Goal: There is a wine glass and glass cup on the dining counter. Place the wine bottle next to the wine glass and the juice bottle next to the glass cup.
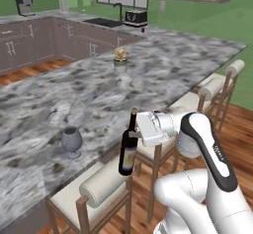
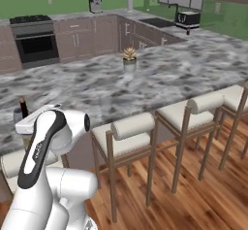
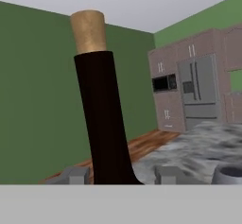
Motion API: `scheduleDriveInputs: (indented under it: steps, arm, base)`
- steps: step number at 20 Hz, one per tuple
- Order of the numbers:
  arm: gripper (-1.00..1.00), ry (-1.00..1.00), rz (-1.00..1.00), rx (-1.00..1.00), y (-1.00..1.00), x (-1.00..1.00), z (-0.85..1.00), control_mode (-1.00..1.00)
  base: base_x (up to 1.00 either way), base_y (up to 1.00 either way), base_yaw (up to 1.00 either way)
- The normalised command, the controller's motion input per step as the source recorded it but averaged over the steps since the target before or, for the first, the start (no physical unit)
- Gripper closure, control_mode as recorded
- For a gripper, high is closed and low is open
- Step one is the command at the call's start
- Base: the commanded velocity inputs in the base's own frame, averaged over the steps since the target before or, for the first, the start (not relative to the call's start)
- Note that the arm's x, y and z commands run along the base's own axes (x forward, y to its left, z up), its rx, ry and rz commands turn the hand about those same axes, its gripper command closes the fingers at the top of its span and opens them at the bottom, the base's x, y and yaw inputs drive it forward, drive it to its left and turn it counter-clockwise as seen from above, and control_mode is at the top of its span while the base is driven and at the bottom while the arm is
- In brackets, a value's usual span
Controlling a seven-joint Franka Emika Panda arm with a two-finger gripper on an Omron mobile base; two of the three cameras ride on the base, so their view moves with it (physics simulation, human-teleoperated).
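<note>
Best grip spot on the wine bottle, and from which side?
Shoulder just below the slim neck, side-on. The wine bottle stands upright and tall, and the pincer is shut on it there, coming level from the stool side, fingers flanking the neck.

A near-black wine bottle (image 1: pixel 128 151) with a tan cork and a pale label. A clear, greyish wine glass (image 1: pixel 72 141). The dining counter (image 1: pixel 163 65) is grey-and-white marbled stone. Stools (image 2: pixel 127 133) have cream cushions on brown wooden frames. Walls (image 3: pixel 42 105) are green.

Tool (image 1: pixel 132 135) grips wine bottle (image 1: pixel 128 146) upright, off the marbled tabletop (image 1: pixel 163 65) edge above a stool (image 1: pixel 101 186); wine glass (image 1: pixel 71 141) stands near.
</note>
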Motion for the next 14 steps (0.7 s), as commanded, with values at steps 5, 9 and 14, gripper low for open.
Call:
scheduleDriveInputs:
  steps: [5, 9, 14]
  arm:
    - [1.00, 0.00, 0.00, 0.00, 0.00, 0.00, 0.00, 1.00]
    - [1.00, 0.00, 0.00, 0.00, 0.00, 0.00, 0.00, 1.00]
    - [1.00, 0.00, 0.00, 0.00, 0.00, 0.00, 0.00, 1.00]
  base:
    - [0.60, 0.00, 0.16]
    - [0.58, 0.00, 0.15]
    - [0.29, 0.00, 0.10]
